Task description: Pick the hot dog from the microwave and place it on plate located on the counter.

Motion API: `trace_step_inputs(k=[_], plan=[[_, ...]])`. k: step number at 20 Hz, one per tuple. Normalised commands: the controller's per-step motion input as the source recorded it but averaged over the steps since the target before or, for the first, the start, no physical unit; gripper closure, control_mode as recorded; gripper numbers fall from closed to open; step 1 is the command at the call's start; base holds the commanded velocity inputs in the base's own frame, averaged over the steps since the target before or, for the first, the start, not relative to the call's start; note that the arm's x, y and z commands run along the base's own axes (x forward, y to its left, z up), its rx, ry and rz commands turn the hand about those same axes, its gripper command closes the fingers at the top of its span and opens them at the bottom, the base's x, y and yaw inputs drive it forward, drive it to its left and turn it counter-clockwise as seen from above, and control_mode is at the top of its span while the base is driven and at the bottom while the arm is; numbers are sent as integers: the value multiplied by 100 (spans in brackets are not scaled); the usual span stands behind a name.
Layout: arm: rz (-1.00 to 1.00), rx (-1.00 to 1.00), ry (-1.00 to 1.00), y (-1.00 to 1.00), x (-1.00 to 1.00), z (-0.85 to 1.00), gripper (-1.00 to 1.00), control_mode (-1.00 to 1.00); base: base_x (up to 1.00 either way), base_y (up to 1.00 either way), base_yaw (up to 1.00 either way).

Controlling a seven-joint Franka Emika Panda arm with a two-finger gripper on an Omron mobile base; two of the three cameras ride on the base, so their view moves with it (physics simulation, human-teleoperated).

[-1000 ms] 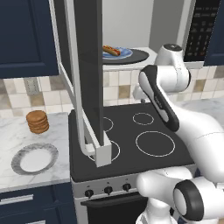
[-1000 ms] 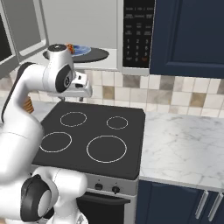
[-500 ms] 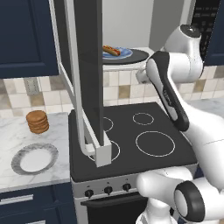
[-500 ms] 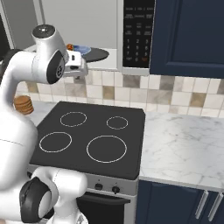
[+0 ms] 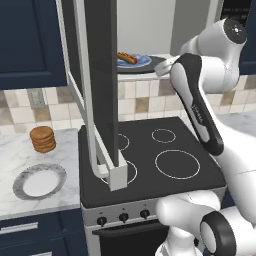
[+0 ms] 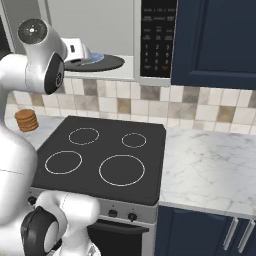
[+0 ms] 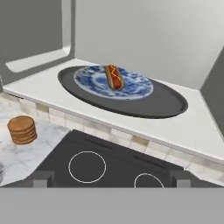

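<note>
I note a stack of brown discs (image 5: 42, 139) at nine o'clock of the black stovetop (image 5: 150, 155); beige tiled backsplash (image 6: 150, 107) behind.

Arm raised high, tool (image 7: 112, 178) open, empty.

The open microwave (image 5: 150, 30) holds a small tan-bunned hot dog (image 5: 127, 58) on a blue patterned plate (image 5: 136, 62), which sits on the dark turntable. The dark-glass, white-framed door (image 5: 97, 90) swings out over the black stovetop (image 5: 150, 155). On the white marble counter (image 5: 15, 150), a grey-rimmed round plate (image 5: 39, 180) lies near the front edge, with a stack of brown discs (image 5: 42, 139) behind it.
</note>
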Motion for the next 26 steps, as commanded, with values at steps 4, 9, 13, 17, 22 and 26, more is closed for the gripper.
trace_step_inputs(k=[4, 9, 13, 17, 22, 26], plan=[[3, 0, -4, 28, 67, 0, -100, -100, 0, 0, 0], [2, 2, 7, 15, 84, 7, -100, -100, 0, 0, 0], [0, 0, 17, 1, 59, 28, -100, -100, 0, 0, 0], [0, 0, 14, 8, 58, 14, -100, -100, 0, 0, 0], [0, 0, 2, 18, 59, -14, -100, -100, 0, 0, 0], [0, 0, 0, 24, 46, -25, -100, -100, 0, 0, 0]])
